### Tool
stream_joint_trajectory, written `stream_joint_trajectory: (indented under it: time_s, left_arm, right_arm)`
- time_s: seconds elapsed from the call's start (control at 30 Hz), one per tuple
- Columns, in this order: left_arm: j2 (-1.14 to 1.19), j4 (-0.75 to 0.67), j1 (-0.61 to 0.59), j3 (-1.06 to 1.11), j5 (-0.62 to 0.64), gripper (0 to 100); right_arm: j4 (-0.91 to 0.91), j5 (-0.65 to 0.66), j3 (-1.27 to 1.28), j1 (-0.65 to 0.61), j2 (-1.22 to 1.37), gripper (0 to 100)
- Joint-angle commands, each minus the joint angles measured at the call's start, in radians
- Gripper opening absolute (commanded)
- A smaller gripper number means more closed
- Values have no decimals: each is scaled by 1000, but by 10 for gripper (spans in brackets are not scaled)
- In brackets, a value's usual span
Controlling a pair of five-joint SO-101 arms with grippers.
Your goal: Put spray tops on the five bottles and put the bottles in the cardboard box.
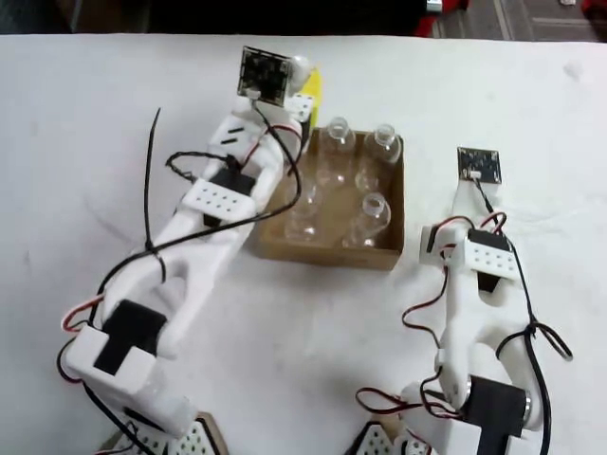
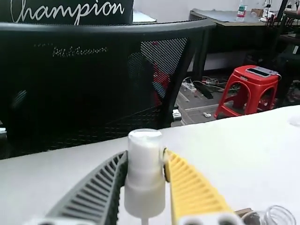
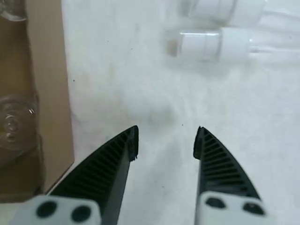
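The cardboard box (image 1: 322, 254) is sitting on the table (image 1: 303, 351). Bottles (image 1: 375, 210) are standing upright inside the cardboard box, in a rear row and a front row. The left gripper (image 1: 305, 83) is hanging just behind the rear left corner of the cardboard box, with one spray top (image 2: 145, 183) sitting between its fingers (image 2: 192, 187). The right gripper (image 3: 164, 140) is hanging over the table, just right of the cardboard box. Two loose spray tops (image 3: 211, 44) are lying on the table on that same side of the cardboard box, apart from its wall.
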Motion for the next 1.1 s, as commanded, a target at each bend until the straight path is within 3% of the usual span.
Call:
stream_joint_trajectory:
  time_s: [0.0, 0.43, 0.67, 1.07]
  left_arm:
    - [-85, -31, 12, 49, 44, 21]
    - [-157, -32, -12, 123, 44, 22]
    - [-157, -26, -12, 137, 49, 165]
    - [-165, -26, -13, 135, 51, 134]
  right_arm:
    - [-15, 14, -9, -2, -4, 175]
    - [-15, 14, -9, -1, -5, 175]
    - [-15, 14, -9, -1, -5, 175]
    - [-16, 14, -11, -1, -5, 176]
